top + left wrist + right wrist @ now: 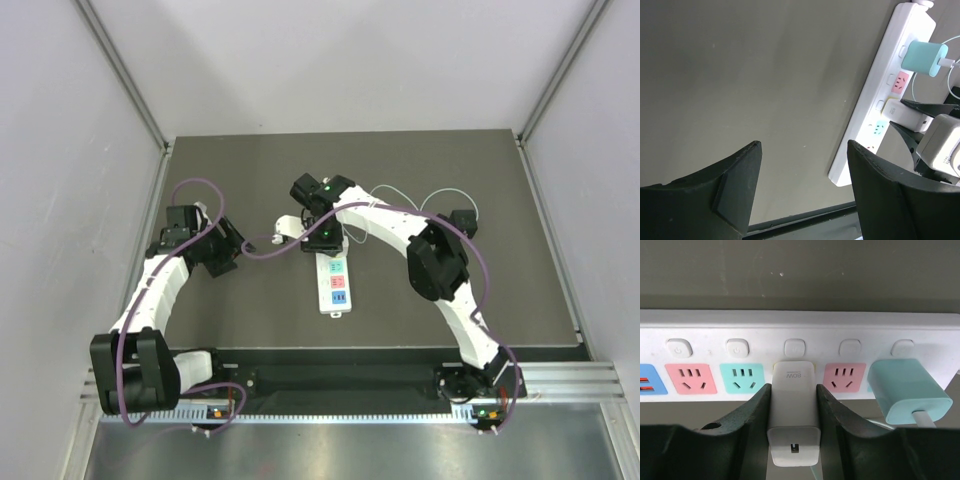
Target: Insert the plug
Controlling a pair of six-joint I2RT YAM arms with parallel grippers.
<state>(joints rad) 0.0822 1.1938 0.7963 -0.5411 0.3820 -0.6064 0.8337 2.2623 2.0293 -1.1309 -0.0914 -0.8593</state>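
the teal plug (pixel 907 390) sits in the power strip (pixel 790 330), near one end, with its white cable (pixel 952 62) trailing off it. the right gripper (pixel 793 390) has its jaws pinching a white charger block (pixel 792 415) that is seated in the strip, one pink socket (pixel 845 377) away from the plug. the left gripper (pixel 804 145) hangs over the bare table (pixel 740 75) beside the strip, jaws spread and holding nothing
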